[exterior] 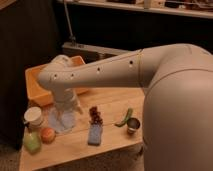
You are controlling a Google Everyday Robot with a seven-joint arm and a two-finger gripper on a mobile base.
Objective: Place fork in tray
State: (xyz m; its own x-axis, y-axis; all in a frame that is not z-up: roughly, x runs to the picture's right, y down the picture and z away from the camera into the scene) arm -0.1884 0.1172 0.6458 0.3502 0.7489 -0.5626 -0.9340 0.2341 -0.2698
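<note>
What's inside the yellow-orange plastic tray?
Visible left part of the yellow-orange plastic tray shows nothing inside; the arm hides the rest. The tool hangs over the pale blue cloth.

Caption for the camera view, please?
Gripper hangs over the blue cloth on the table, beside the orange tray.

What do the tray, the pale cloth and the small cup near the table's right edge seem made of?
Tray: likely plastic, smooth matte orange-yellow walls. Cloth, below the pincer: thin fabric, rumpled, pale blue. Cup: probably metal, judging by its bright glinting rim; not certain.
</note>
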